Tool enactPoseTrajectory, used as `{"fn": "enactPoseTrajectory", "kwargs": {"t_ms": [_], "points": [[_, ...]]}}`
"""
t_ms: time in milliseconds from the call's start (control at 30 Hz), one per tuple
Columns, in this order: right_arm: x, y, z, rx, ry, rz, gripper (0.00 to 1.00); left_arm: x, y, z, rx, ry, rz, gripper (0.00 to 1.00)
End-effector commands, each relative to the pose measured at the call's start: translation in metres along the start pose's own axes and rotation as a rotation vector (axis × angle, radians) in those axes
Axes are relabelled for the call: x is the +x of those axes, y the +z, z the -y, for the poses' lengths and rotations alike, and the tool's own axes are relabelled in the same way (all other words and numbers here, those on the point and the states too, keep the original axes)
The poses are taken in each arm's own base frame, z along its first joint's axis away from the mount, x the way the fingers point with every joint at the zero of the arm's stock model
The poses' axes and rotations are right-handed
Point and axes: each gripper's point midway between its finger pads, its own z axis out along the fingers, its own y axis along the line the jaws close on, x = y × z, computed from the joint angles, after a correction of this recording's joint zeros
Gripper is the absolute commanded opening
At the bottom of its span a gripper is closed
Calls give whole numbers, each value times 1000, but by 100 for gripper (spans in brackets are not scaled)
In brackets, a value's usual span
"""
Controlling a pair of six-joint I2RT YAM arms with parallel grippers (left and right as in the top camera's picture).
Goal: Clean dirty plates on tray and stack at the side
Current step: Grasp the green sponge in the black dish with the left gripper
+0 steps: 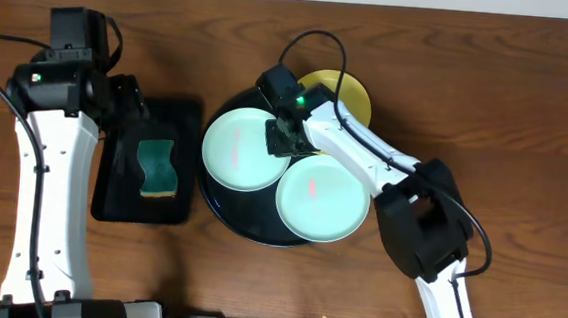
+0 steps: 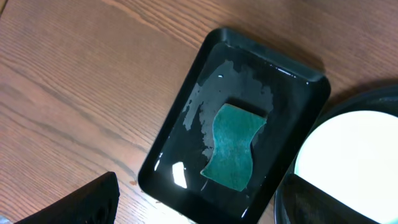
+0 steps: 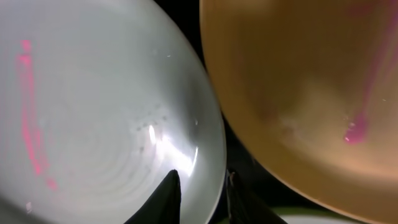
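1. Three small round shallow plastic plates show from overhead. The left mint-green plate and the right mint-green plate lie side by side inside the large round glossy black tray, each marked with a pink streak. The pale yellow plate sits at the tray's far right edge, partly hidden by my right arm. I cannot tell how much of it rests on the tray. My right gripper is at the left mint-green plate's right rim. My left gripper hangs over the far left corner of the smaller rectangular black tray. That tray holds a green wavy-edged sponge and stands just beside the round tray.
2. From my left wrist, my left fingers are spread wide and hold nothing. The rectangular tray lies between them, wet and shiny, with the sponge near its middle. The left mint-green plate shows at the right edge.
3. From my right wrist, my right fingers stand a narrow gap apart with the left mint-green plate's rim between them. One finger is over the plate's inner face and the other is outside the rim. I cannot tell whether they pinch it. The yellow plate, pink-streaked, lies just beside.
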Motion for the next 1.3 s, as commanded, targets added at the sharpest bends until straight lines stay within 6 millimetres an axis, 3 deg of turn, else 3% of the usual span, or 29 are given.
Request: {"fn": "enactPoseTrajectory", "kwargs": {"t_ms": [0,200,267,367,533,733,1000,1267], "points": [[1,15,4,33,6,-7,22,2,10,-1,-22,-5,-27,84],[-4,22,8,55,6,13,22,3,22,1,-31,3,-58,84],[-5,24,7,53,6,17,17,4,27,3,-35,7,-73,84],[-6,25,10,69,6,24,1,6,35,4,-42,13,-96,84],[-7,27,13,85,5,29,1,13,51,8,-46,27,-155,84],[-6,30,14,87,1,25,1,41,83,25,9,41,-295,79],[-6,30,13,86,-6,25,1,84,121,24,-2,65,-374,76],[-6,30,14,87,-7,24,1,102,149,34,58,95,-362,68]]}}
